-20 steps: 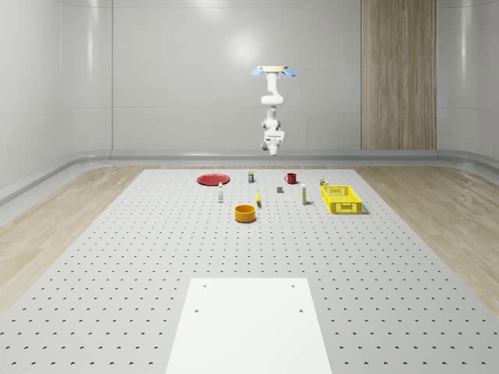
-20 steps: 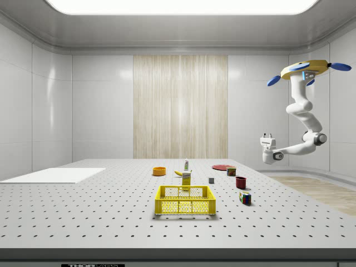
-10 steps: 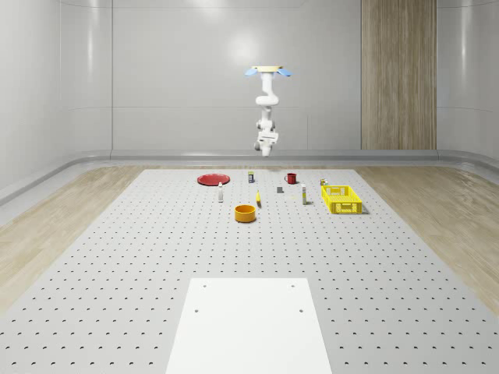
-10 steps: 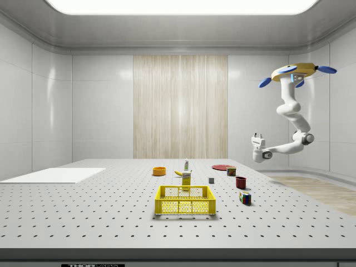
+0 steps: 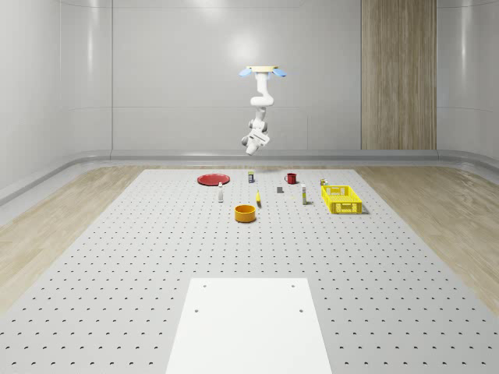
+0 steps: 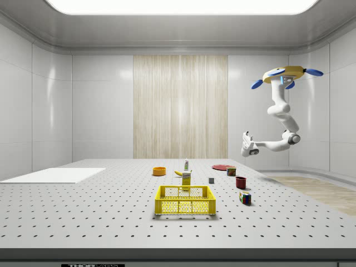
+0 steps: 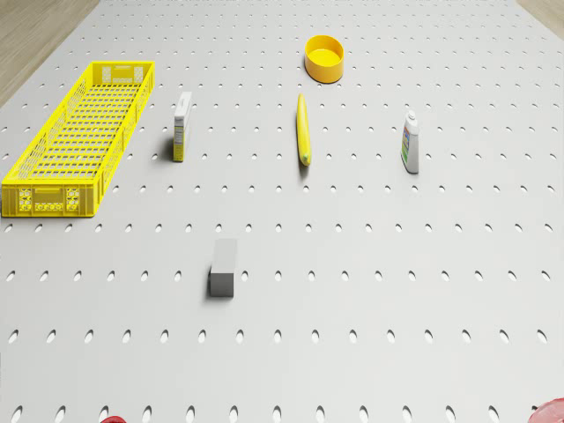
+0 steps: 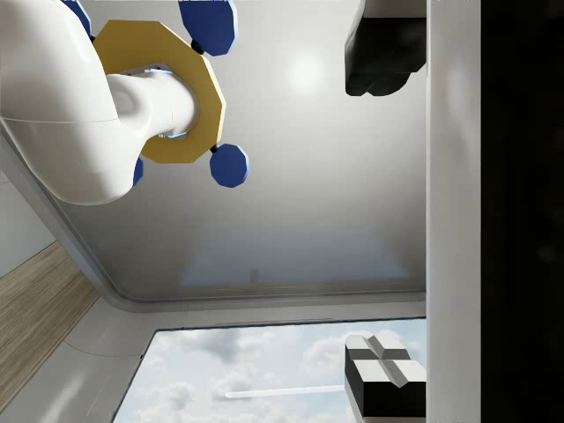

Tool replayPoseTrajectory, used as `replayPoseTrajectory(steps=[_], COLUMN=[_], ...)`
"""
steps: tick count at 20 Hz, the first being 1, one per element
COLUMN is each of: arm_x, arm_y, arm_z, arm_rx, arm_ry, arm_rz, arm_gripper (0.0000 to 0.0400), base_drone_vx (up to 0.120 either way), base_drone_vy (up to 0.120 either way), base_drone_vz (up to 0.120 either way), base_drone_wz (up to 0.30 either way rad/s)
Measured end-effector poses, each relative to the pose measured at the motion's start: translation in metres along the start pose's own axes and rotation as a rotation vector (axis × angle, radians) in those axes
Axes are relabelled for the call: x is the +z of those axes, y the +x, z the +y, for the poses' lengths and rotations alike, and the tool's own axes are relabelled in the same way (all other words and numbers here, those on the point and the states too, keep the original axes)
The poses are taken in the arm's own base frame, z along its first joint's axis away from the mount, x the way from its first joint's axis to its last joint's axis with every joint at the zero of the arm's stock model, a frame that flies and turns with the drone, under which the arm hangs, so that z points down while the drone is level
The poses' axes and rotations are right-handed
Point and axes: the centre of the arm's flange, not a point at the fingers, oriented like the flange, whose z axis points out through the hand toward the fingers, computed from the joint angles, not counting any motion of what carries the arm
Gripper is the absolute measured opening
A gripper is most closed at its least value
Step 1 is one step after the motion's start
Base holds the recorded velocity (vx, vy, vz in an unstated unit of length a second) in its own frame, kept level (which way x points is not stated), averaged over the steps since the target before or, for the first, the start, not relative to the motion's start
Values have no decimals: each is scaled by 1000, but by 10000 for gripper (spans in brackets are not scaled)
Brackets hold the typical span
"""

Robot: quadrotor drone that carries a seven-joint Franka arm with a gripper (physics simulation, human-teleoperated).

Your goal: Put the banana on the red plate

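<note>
The banana [image 5: 258,201] [image 6: 178,173] [image 7: 303,129] lies on the perforated table between the orange bowl and the far row of items. Further back, toward the whole-scene view's left, the red plate [image 5: 212,179] [image 6: 221,167] sits flat. My drone [image 5: 262,71] [image 6: 283,74] hovers high over the table's far end, behind the plate and the red mug. The arm hangs bent below it. My gripper [image 5: 251,142] [image 6: 246,143] [image 8: 383,220] is open, empty and well above the table. It points up at the ceiling, with its fingertips [image 8: 381,57] far apart.
An orange bowl [image 5: 245,213] [image 7: 324,56], a yellow basket [image 5: 341,199] [image 7: 79,137], a carton [image 7: 181,126], a white bottle [image 7: 411,142], a grey block [image 7: 224,266] and a red mug [image 5: 291,178] stand around the banana. A white sheet [image 5: 249,323] covers the near table.
The drone and arm have drifted toward the whole-scene view's left and the side view's left, nearer the table's items. The gripper has stayed high and empty.
</note>
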Motion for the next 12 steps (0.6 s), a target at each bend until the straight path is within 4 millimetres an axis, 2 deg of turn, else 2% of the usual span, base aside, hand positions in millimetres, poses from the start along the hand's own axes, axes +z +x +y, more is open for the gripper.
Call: replayPoseTrajectory(steps=[3,5,8,12], arm_x=[8,25,67,122], arm_y=[-27,-46,-67,-70], arm_z=[-26,-45,-65,-66], arm_rx=[-8,-15,-26,-38], arm_ry=[-274,-502,-869,-1269], arm_rz=[274,503,867,1264], arm_gripper=[400,400,400,400], base_drone_vx=[120,120,120,120], base_drone_vy=[0,0,0,0], base_drone_vz=[-120,-120,-120,-120], base_drone_wz=[0,0,0,0])
